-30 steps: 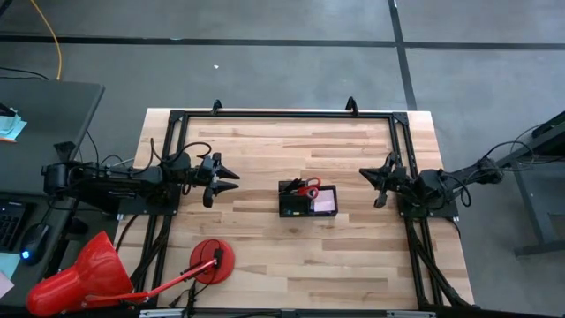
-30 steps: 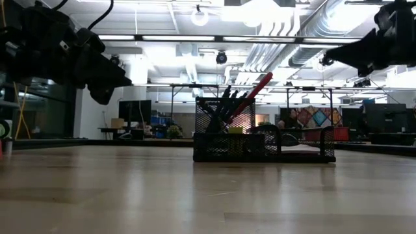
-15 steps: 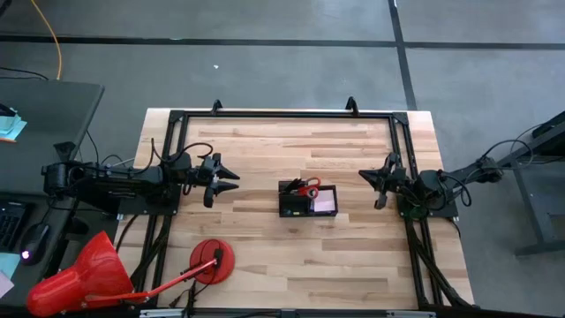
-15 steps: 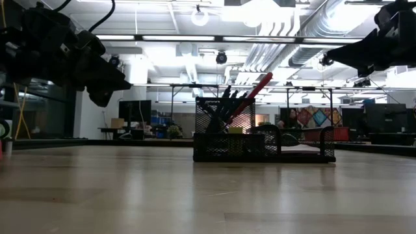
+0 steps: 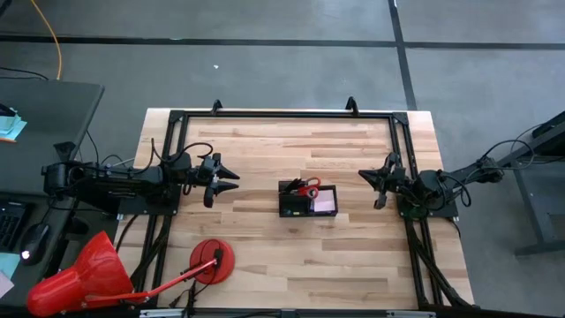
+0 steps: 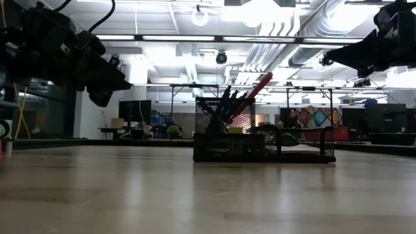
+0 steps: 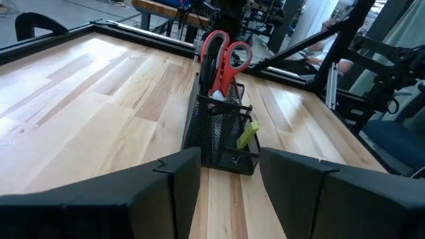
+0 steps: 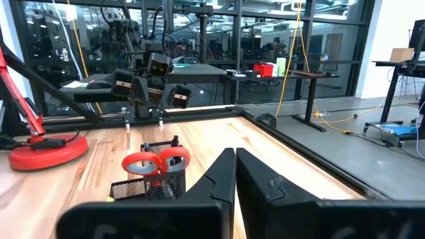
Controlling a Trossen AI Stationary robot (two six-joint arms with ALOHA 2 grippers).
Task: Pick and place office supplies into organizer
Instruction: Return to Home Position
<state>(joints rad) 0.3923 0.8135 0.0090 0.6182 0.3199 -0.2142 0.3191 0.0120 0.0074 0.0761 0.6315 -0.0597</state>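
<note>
Settling since a second ago, the left hand (image 5: 233, 182), spread apart, and right hand (image 8: 234, 159), pressed together, are flanking the loaded organizer (image 5: 284, 210); sorting is looking finished.

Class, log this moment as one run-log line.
left gripper: open, empty, left of organizer | right gripper: shut, empty, right of organizer | scissors, pens, pink pad: in organizer

no text, label, brand, number or sign can be read in any view.
</note>
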